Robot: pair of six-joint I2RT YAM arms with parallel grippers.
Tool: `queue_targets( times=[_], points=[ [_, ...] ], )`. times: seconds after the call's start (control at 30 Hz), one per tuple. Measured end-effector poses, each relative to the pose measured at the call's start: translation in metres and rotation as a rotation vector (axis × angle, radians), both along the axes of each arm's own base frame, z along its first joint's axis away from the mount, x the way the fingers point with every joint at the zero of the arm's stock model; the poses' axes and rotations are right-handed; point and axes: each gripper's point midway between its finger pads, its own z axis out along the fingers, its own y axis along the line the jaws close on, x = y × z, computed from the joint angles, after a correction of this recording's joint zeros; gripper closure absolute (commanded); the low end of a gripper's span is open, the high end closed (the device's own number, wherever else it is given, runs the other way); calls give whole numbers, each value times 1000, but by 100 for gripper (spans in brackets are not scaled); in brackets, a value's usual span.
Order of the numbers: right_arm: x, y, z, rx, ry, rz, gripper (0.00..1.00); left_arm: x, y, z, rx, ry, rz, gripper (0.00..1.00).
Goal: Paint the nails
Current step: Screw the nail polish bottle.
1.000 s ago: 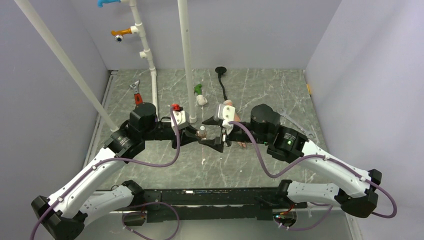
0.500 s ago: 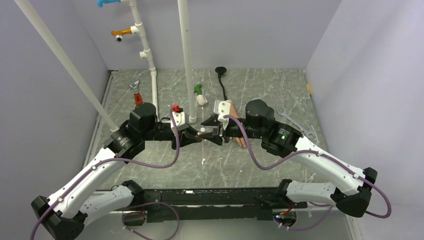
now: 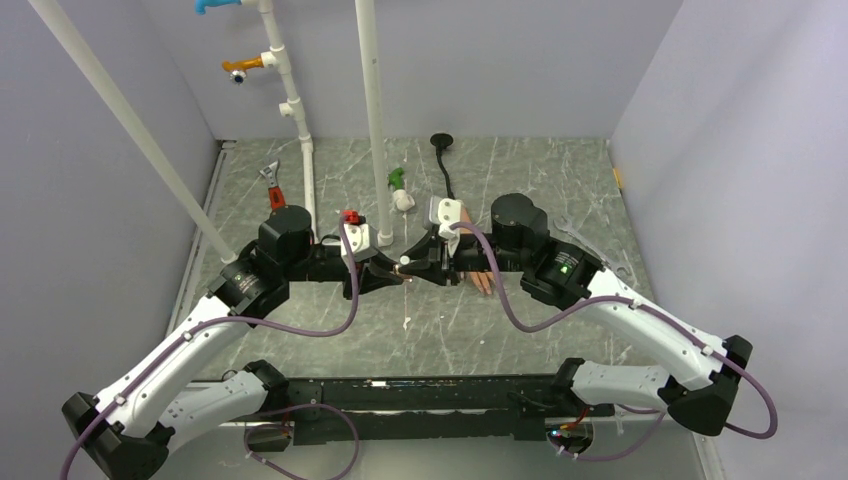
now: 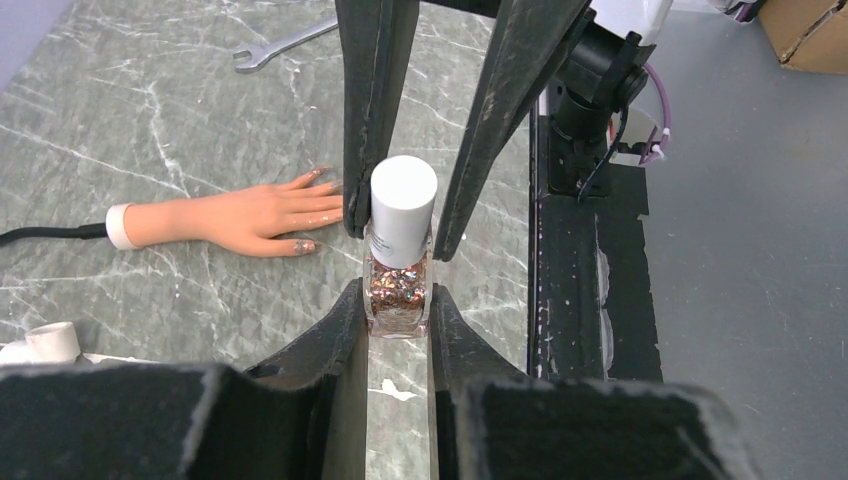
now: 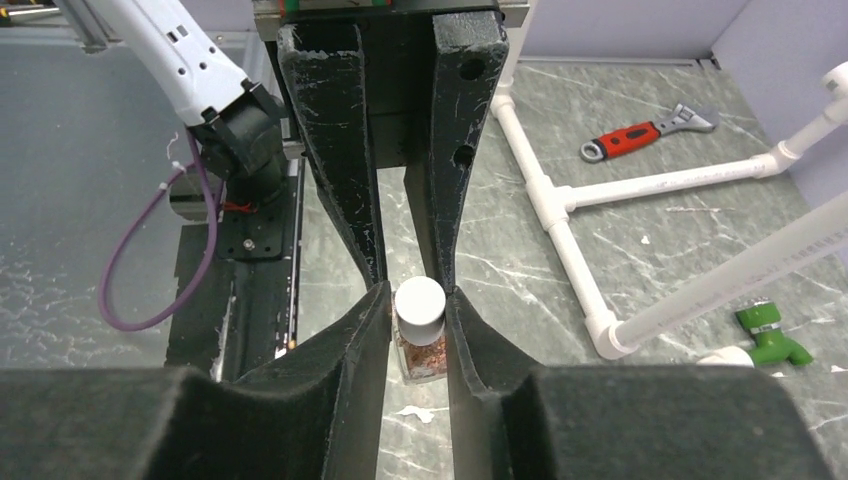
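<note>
The peach mannequin hand (image 4: 230,215) lies flat on the table, with glittery polish on the nails (image 4: 305,245) that show. In the top view the hand (image 3: 481,279) is mostly hidden under my right arm. My left gripper (image 4: 398,305) is shut on the glass body of a small polish bottle (image 4: 399,290) full of coppery glitter and holds it upright above the table. My right gripper (image 5: 418,300) faces it and is closing on the bottle's white cap (image 5: 419,305). The two grippers meet at mid-table in the top view, left gripper (image 3: 393,272), right gripper (image 3: 422,264).
White PVC pipes (image 3: 372,120) rise behind the grippers. A red-handled wrench (image 3: 273,190), a green and white fitting (image 3: 400,190), the hand's black stem (image 3: 445,165) and a silver spanner (image 3: 590,245) lie on the marbled table. The black base rail (image 3: 420,395) runs along the near edge.
My right gripper has moved left to the bottle and is closing on its cap. The left gripper has held the bottle still.
</note>
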Motion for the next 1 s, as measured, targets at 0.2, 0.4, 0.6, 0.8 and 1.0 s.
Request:
queue_targets(
  times=[0.2, 0.4, 0.6, 0.8, 1.0],
  points=[
    [0, 2, -3, -5, 15, 4, 99, 0, 1, 0, 1, -1, 6, 100],
    [1, 1, -3, -4, 20, -4, 100, 2, 1, 0, 3, 2, 22, 100],
    [9, 2, -4, 13, 47, -60, 100, 10, 3, -1, 9, 5, 76, 100],
    [19, 4, -2, 69, 117, -140, 100, 17, 6, 2, 8, -4, 134, 100],
    [27, 5, -2, 113, 189, -216, 100, 24, 9, 2, 9, 5, 185, 100]
  ],
)
